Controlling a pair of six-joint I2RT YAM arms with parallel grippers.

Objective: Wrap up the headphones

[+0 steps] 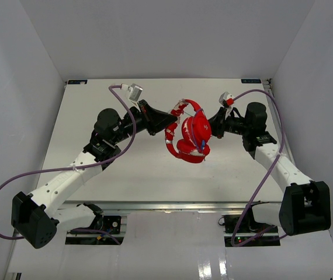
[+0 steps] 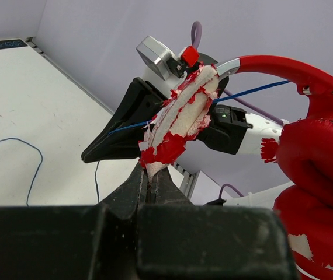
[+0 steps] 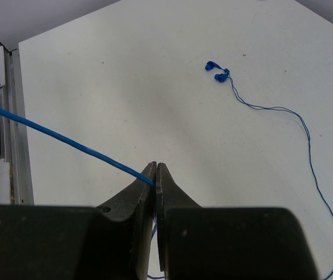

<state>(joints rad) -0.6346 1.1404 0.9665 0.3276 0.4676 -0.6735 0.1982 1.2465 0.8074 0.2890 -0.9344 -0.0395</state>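
1. The table (image 1: 125, 175) is white, with plain walls on the left, right and far sides.
2. The headphones (image 1: 193, 134) are red and are held above the middle of the table between the two grippers. The ear cups sit close together below the headband.
3. The left gripper (image 2: 151, 175) has its jaws clenched on the lower tip of the headband pad (image 2: 181, 116), which is white foam with flaking red skin.
4. The right gripper (image 3: 155, 175) has its jaws pinched tight on the blue cable (image 3: 67, 140), which runs straight from the fingertips to the left.
5. The earbuds are small and blue and lie on the table, well apart from the grippers. A thin lead (image 3: 307, 134) trails from them across the surface.
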